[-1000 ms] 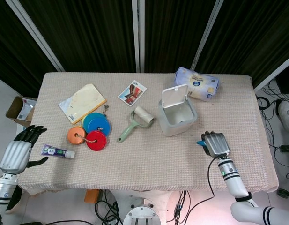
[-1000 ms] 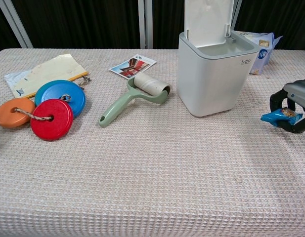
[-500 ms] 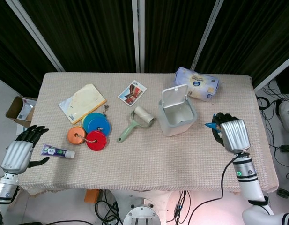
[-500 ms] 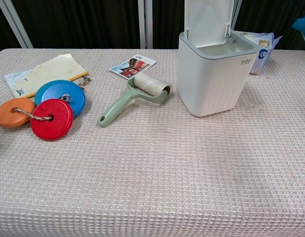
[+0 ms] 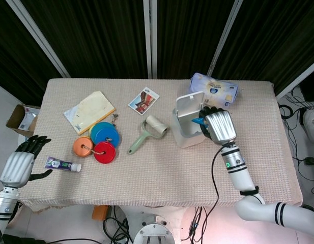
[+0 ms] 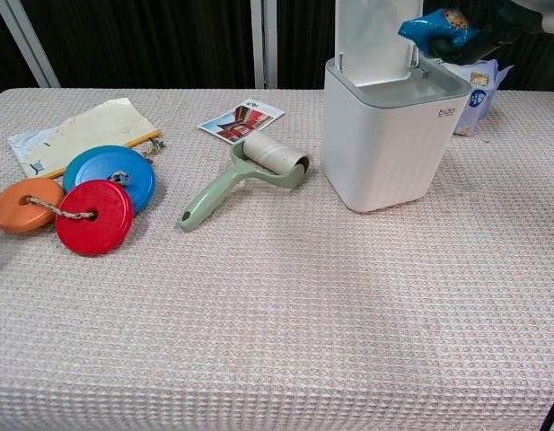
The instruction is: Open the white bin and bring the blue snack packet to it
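The white bin (image 5: 185, 133) (image 6: 389, 144) stands right of the table's middle with its lid (image 5: 190, 104) (image 6: 377, 36) tipped up and open. My right hand (image 5: 218, 127) (image 6: 479, 31) hovers over the bin's opening and pinches the blue snack packet (image 5: 198, 121) (image 6: 433, 29) above the right side of the rim. My left hand (image 5: 20, 165) hangs off the table's left front corner, fingers apart, holding nothing.
A green lint roller (image 5: 146, 133) (image 6: 245, 175) lies left of the bin. Coloured discs (image 5: 97, 144) (image 6: 79, 199), a booklet (image 5: 89, 111), a photo card (image 5: 144, 100), a tube (image 5: 62, 164) and a tissue pack (image 5: 215, 90) behind the bin also lie on the table.
My right hand has risen from the table's right front and swung left with the blue packet, ending over the open bin. The left hand has stayed put.
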`<state>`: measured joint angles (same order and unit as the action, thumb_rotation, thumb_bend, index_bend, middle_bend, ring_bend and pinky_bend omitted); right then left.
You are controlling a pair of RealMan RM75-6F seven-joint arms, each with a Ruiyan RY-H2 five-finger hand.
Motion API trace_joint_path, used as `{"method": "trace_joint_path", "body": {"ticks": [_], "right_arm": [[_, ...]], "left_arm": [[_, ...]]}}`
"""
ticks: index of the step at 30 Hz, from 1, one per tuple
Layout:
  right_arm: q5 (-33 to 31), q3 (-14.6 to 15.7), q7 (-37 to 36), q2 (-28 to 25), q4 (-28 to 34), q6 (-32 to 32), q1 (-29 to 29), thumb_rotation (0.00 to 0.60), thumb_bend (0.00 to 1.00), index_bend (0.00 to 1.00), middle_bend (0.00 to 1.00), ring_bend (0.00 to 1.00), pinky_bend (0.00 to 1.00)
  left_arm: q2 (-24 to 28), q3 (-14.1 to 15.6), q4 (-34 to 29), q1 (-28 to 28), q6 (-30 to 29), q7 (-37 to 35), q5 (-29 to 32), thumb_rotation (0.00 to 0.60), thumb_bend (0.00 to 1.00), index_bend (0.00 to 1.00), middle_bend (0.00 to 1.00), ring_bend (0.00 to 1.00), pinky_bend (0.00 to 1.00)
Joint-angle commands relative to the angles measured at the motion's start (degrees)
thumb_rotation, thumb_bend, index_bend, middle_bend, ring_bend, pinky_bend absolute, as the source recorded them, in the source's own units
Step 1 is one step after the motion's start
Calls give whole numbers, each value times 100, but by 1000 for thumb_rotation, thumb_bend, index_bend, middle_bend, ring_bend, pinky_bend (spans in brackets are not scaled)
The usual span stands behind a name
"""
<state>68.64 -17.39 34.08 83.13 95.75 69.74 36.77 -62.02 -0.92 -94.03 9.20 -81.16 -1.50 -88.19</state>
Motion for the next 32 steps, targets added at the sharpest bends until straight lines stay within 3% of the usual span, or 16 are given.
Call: {"method": "trace_joint_path", "body": {"ticks": [1, 3, 5, 10, 13, 19, 23, 32], "right_arm": [[-21, 19, 26, 39, -30, -47, 58, 600, 290, 242, 188, 95, 287], [75, 33, -148, 12, 18, -51, 67, 600, 219, 73, 83, 9, 127], [201, 56, -322, -25, 36, -9, 49, 600, 173, 4, 34, 0, 57], [340, 187, -411, -186, 195, 98, -62, 600, 148, 0, 9, 0, 29], [615, 460, -406, -409, 422, 470, -385, 600, 147, 0, 8, 0, 26], [1194, 1594, -281, -1154, 847, 1755, -1767, 600, 135, 0, 0, 0, 0], [1248, 2113, -1183, -1425, 529, 2298, -2602, 600, 129, 0, 0, 0, 0], [1289, 2155, -2248, -1393, -537, 2647, -3281, 600, 128, 0, 0, 0, 0]], "left_arm": [[3, 1, 0, -5, -12, -5, -7, 600, 25, 185, 138, 85, 226], [7, 4, -4, -11, -24, -6, -13, 600, 25, 185, 138, 85, 226], [6, 7, -11, -14, -34, 5, -25, 600, 25, 184, 138, 85, 226], [-7, 27, -31, -8, -25, 58, -59, 600, 25, 184, 138, 85, 226], [-2, 27, -58, -17, -56, 67, -77, 600, 25, 185, 137, 85, 226], [15, 28, -89, -43, -122, 44, -109, 600, 25, 184, 138, 85, 226], [11, 22, -109, -43, -137, 68, -119, 600, 25, 185, 138, 85, 226], [-22, 33, -124, -43, -133, 144, -135, 600, 24, 184, 137, 85, 226]]}}
